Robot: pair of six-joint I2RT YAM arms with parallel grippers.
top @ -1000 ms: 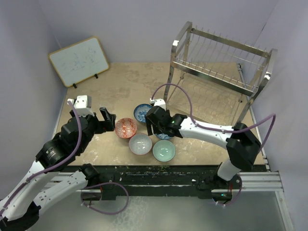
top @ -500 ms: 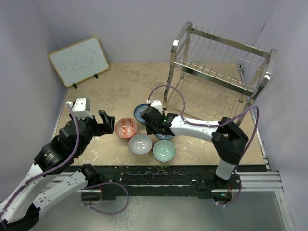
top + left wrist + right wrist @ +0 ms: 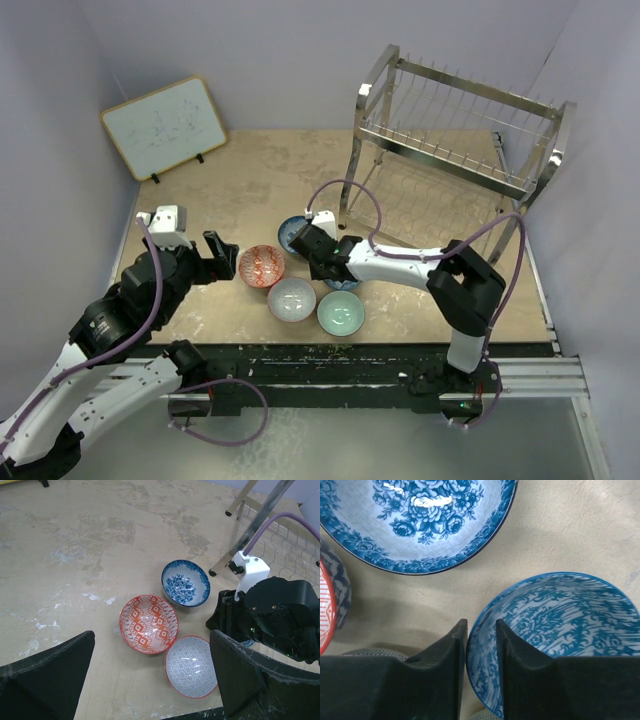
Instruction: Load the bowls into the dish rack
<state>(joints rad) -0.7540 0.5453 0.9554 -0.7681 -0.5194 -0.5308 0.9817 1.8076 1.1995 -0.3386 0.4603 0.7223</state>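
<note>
Several bowls cluster near the table's front: red-orange (image 3: 263,266), grey-white (image 3: 291,299), mint green (image 3: 341,313) and a blue floral one (image 3: 293,232). A second blue-and-white bowl (image 3: 560,630) lies under my right gripper (image 3: 481,627). Its jaws straddle the left rim, one finger outside and one inside, with a narrow gap still showing. My left gripper (image 3: 222,250) hangs open left of the red-orange bowl (image 3: 148,624), holding nothing. The dish rack (image 3: 450,130) stands at the back right with no bowl in it.
A framed whiteboard (image 3: 165,125) leans at the back left. The rack's nearest leg stands just to the right of the blue floral bowl (image 3: 185,582). The grey-white bowl (image 3: 191,666) touches the red-orange one, close to the table's front edge.
My right gripper has slid a little left and lowered onto the blue-and-white bowl's rim, its jaws narrowing around it. The left arm has barely moved.
</note>
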